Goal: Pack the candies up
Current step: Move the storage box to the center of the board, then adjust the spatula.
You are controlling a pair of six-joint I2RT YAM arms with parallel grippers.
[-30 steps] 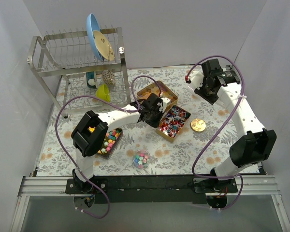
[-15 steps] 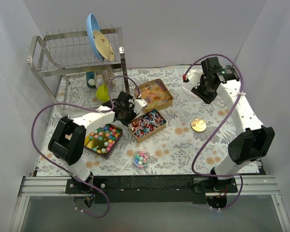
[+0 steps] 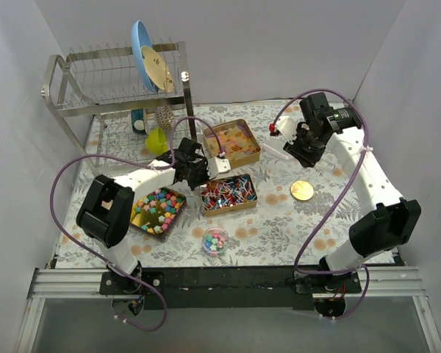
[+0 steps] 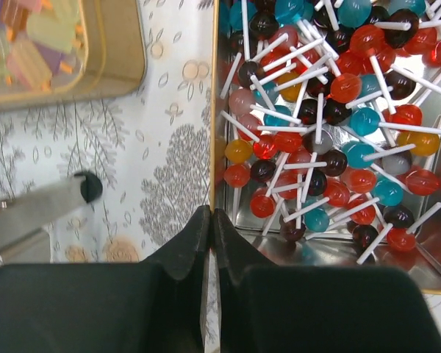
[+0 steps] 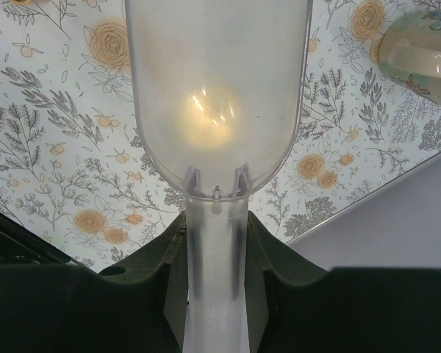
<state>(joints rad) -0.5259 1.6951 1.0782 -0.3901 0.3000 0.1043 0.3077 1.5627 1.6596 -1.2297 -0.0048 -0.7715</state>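
My left gripper (image 3: 202, 176) (image 4: 212, 215) is shut on the thin gold side wall of the tin of small red, blue and dark sweets on white sticks (image 3: 229, 193) (image 4: 331, 110). Pastel star-like candies fill a gold tin (image 3: 159, 209) at the left, and some lie in a small clear cup (image 3: 215, 239). Orange-yellow candies lie in a third tin (image 3: 235, 140) (image 4: 51, 37). My right gripper (image 3: 298, 143) (image 5: 215, 235) is shut on the handle of a clear plastic scoop (image 5: 217, 95), held empty above the flowered cloth.
A metal dish rack (image 3: 117, 92) with a blue plate (image 3: 141, 44) stands at the back left, and its foot (image 4: 90, 186) is near my left fingers. A green cup (image 3: 156, 140) lies by the rack. A round gold lid (image 3: 302, 190) lies right of the tins.
My left gripper has dragged the tin of stick sweets to the left, beside the pastel tin, then turned it a little. My right gripper has moved left with the scoop.
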